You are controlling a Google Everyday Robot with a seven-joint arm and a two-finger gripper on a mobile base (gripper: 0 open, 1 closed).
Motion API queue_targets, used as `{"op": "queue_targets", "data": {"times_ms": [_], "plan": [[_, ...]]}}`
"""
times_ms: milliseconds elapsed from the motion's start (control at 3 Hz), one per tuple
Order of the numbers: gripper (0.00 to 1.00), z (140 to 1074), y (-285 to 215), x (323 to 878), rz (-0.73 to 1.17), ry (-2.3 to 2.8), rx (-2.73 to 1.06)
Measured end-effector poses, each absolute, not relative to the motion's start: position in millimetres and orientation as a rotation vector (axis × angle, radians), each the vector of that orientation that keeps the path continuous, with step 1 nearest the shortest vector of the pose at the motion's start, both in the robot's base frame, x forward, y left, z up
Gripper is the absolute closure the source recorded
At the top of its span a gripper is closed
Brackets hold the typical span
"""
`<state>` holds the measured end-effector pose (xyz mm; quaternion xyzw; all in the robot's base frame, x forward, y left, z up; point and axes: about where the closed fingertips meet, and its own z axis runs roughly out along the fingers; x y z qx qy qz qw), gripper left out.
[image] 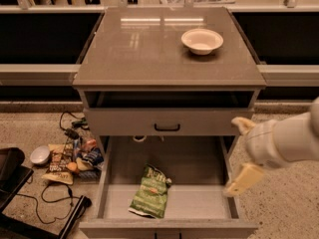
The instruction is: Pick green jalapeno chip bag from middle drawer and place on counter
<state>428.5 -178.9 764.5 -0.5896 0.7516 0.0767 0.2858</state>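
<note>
The green jalapeno chip bag point(150, 192) lies flat on the grey floor of the open middle drawer point(199, 203), left of centre and towards the front. My gripper point(242, 151) hangs at the drawer's right wall, on a white arm coming in from the right. Its two pale fingers point(244, 179) are spread apart and hold nothing. It is to the right of the bag and apart from it. The glossy grey-brown counter point(149, 49) is the cabinet top above.
A white bowl point(202, 40) sits on the counter's back right. A shallower drawer front with a black handle point(167, 127) sits above the open drawer. Snack packets, a small bowl and cables point(65, 158) lie on the floor at the left.
</note>
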Motion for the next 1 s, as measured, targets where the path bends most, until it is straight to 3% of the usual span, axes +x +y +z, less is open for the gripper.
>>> {"op": "queue_targets", "data": {"times_ms": [667,1000], "plan": [[0.0,606.1,-95.3,461.6,0.403,1.976,-1.609],[0.0,545.9,-78.1,469.5,0.456,1.989,-1.548]]}}
